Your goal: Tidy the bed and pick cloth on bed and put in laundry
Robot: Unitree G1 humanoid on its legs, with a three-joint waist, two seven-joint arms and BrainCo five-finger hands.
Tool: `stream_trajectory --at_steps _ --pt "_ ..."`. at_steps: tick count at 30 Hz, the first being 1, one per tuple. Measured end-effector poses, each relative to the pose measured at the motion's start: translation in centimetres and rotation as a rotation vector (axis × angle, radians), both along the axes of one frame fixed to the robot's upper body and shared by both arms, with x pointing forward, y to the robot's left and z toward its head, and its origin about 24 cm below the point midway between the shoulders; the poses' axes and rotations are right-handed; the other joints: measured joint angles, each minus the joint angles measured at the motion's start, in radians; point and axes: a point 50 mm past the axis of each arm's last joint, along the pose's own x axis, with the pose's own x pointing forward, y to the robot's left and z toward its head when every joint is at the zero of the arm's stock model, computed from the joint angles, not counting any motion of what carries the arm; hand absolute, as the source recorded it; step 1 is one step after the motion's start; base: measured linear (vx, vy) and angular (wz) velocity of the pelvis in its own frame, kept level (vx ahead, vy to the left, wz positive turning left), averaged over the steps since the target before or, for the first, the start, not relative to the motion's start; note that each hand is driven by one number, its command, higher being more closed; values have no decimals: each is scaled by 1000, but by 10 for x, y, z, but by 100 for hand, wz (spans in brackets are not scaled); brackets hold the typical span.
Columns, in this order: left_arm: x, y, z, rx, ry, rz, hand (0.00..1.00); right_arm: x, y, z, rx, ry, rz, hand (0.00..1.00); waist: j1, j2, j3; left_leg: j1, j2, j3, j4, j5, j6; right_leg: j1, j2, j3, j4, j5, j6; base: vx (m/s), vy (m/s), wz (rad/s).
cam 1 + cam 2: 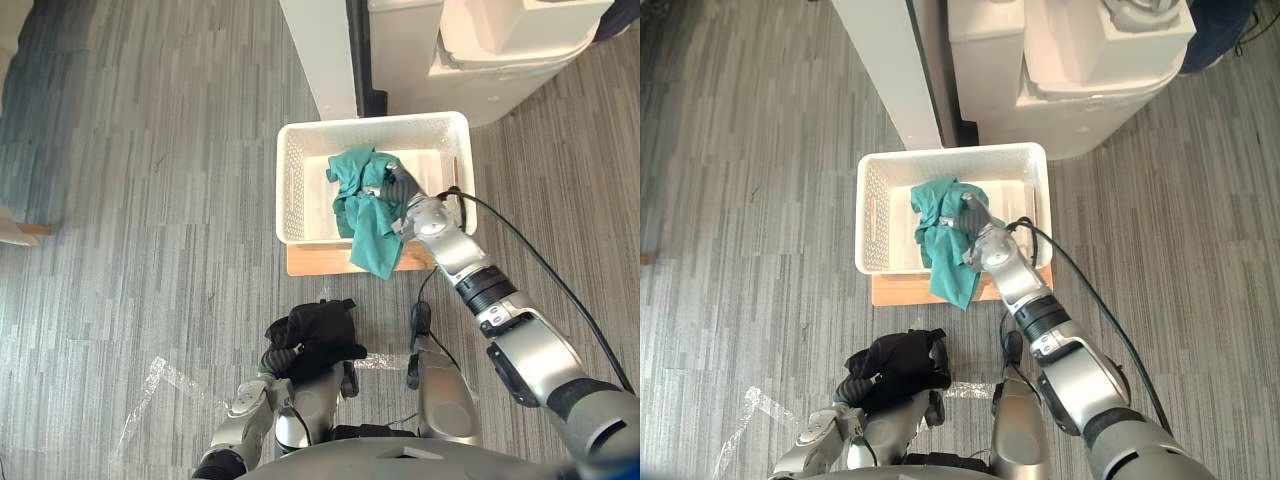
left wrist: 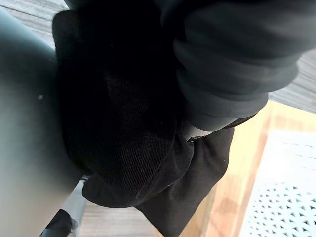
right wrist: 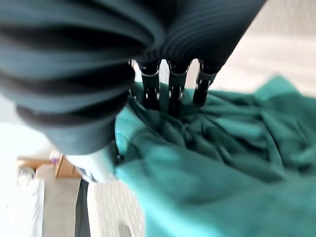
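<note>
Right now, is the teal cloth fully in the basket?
Partly: the teal cloth is bunched inside the white basket, one end draping over its near rim.

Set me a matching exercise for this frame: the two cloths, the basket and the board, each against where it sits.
Things:
1. teal cloth
2. black cloth
3. white basket
4. wooden board

Places:
A. standing on the board
B. bunched at the left hand, close to the robot
C. raised off the floor, under the basket
D. at the right hand, partly in the basket, partly hanging over its near rim

Pairs: 1-D, 2-B, 3-A, 4-C
</note>
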Motion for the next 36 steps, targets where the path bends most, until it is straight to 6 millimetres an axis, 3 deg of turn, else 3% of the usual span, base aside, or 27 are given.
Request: stream_trajectory --at_steps 3,6,10,13,23,30,33,36 --pt "-5 5 -2 5 21 22 100 1 -8 6 27 -36 -13 0 -3 -10 -6 35 0 12 -2 -3 -3 40 0 0 -20 0 1 -7 -3 -7" --pt "-13 9 -7 28 62 20 100 -7 -15 -8 46 -14 -26 0 -1 -21 -48 53 6 18 -14 -3 -3 63 9 -3 -47 1 3 -6 -30 -4" --pt "-35 21 -16 81 144 56 100 -24 -29 -38 -16 39 -62 0 -2 -63 -142 86 22 27 -27 -10 -12 103 27 -8 -81 0 4 48 -54 -6" --pt "-43 32 -20 114 183 98 100 -28 -49 -41 -33 31 -114 0 -3 -83 -179 104 29 40 -28 -17 -19 121 34 -7 -95 1 4 46 -49 -12" --pt "-73 60 -29 186 294 224 100 -43 -117 -36 -32 -31 -304 0 -24 -94 -245 148 45 91 -28 -29 -37 162 50 1 -112 1 4 6 -27 -8" --pt "-84 67 -32 212 335 294 100 -68 -147 -62 -138 26 -410 0 -41 -115 -297 159 50 115 -28 -29 -37 171 53 -1 -129 1 4 -29 -19 -7" --pt "-85 68 -32 207 333 371 100 -93 -177 -78 -120 67 -558 0 -43 -110 -307 171 52 109 -29 -29 -37 188 46 -51 -133 -2 4 -27 -21 7" --pt "-78 75 -23 185 265 499 100 -139 -213 -111 -92 192 -723 0 -58 -103 -334 165 52 74 -33 -29 -37 194 41 -99 -134 -12 1 2 -23 34"
